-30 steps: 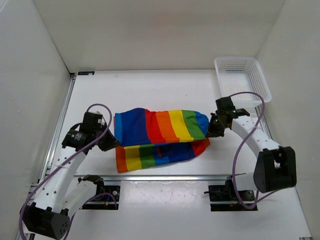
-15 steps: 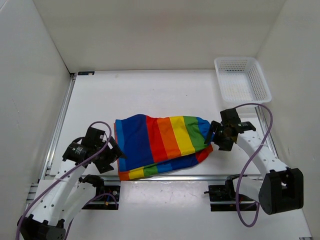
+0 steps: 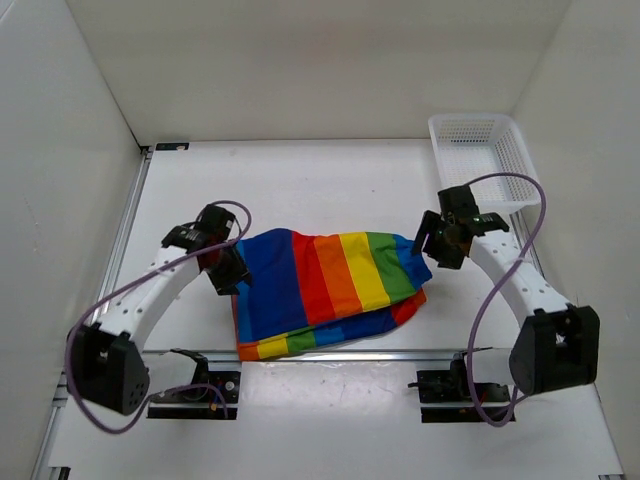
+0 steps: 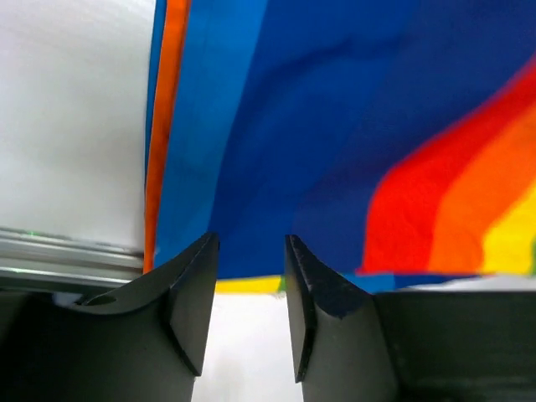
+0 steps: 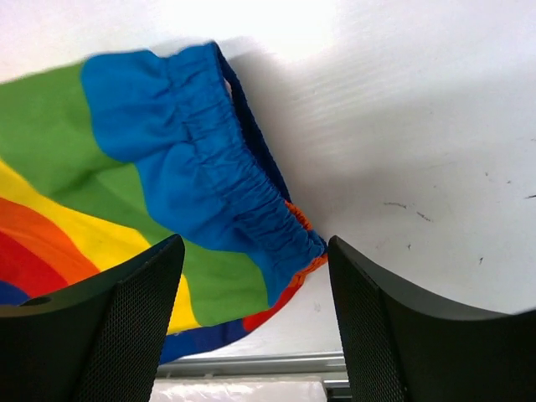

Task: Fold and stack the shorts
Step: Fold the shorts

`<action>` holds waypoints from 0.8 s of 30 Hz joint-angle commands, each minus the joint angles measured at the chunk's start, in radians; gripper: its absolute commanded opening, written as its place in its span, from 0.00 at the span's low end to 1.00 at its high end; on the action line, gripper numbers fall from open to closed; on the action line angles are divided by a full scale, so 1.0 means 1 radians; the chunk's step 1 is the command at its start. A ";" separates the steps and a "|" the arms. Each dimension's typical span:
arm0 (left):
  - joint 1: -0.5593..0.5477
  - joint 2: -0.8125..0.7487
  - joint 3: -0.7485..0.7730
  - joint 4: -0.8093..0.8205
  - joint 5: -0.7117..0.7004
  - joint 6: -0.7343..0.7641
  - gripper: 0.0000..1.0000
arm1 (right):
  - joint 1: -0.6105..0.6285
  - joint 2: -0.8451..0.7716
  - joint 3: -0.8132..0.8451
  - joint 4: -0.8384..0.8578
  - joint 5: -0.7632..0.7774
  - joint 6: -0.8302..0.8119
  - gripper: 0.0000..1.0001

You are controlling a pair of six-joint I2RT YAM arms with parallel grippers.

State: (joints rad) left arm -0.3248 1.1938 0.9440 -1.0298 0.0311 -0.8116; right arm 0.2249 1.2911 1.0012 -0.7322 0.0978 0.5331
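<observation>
**White counter (image 3: pixel 300 180), rainbow shorts (image 3: pixel 330 285) folded**

The shorts lie doubled over near the counter's front edge, between both arms. A mesh basket (image 3: pixel 485 160) sits far right. The left claw (image 4: pixel 251 243), narrowly parted, hangs over the dark-blue end. The right claw (image 5: pixel 255 243) gapes wide, empty, above the waistband.

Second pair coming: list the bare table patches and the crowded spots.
Bare: the strip of table between the back wall and the shorts, left of the basket. Crowded: both ends of the shorts, where the left gripper and right gripper hover.
</observation>
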 commanded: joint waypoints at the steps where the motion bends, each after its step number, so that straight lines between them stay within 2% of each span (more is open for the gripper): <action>1: -0.014 0.033 0.045 0.025 -0.008 0.038 0.52 | 0.008 0.007 0.024 -0.007 -0.032 -0.028 0.74; 3: -0.030 0.024 0.026 -0.001 -0.008 0.049 0.60 | 0.017 -0.036 -0.015 -0.007 -0.068 -0.028 0.75; 4: -0.042 0.014 0.010 -0.001 -0.008 0.049 0.78 | 0.017 -0.074 -0.060 -0.007 -0.078 -0.028 0.76; 5: -0.042 0.001 -0.028 -0.010 0.010 0.031 0.85 | 0.017 -0.088 -0.082 -0.007 -0.078 -0.016 0.76; 6: -0.042 0.001 -0.048 0.003 0.024 0.022 0.88 | 0.017 -0.098 -0.102 0.002 -0.090 -0.016 0.78; 8: -0.042 0.036 -0.095 0.075 0.050 -0.015 0.88 | 0.017 -0.098 -0.150 0.028 -0.133 0.013 0.76; 10: -0.042 0.078 -0.117 0.131 0.061 -0.044 0.83 | 0.017 -0.086 -0.177 0.059 -0.177 0.033 0.53; 12: -0.042 0.163 -0.108 0.190 0.049 -0.055 0.78 | 0.017 -0.073 -0.214 0.106 -0.210 0.060 0.35; 17: -0.042 0.393 0.042 0.201 -0.022 -0.017 0.71 | 0.017 0.014 -0.266 0.197 -0.196 0.090 0.29; 18: -0.042 0.432 0.073 0.201 -0.022 -0.003 0.71 | 0.017 0.042 -0.266 0.206 -0.196 0.102 0.25; 19: -0.042 0.513 0.140 0.201 -0.022 0.029 0.71 | 0.017 0.053 -0.266 0.215 -0.196 0.114 0.16; 22: -0.042 0.659 0.272 0.201 -0.011 0.086 0.70 | 0.017 0.077 -0.276 0.267 -0.208 0.168 0.04; 24: -0.042 0.722 0.340 0.201 -0.011 0.112 0.69 | 0.027 0.108 -0.244 0.287 -0.208 0.200 0.01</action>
State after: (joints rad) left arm -0.3637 1.8679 1.1984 -0.9005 0.0372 -0.7662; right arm 0.2398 1.3750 0.7319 -0.5316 -0.0879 0.6632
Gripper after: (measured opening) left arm 0.695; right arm 0.024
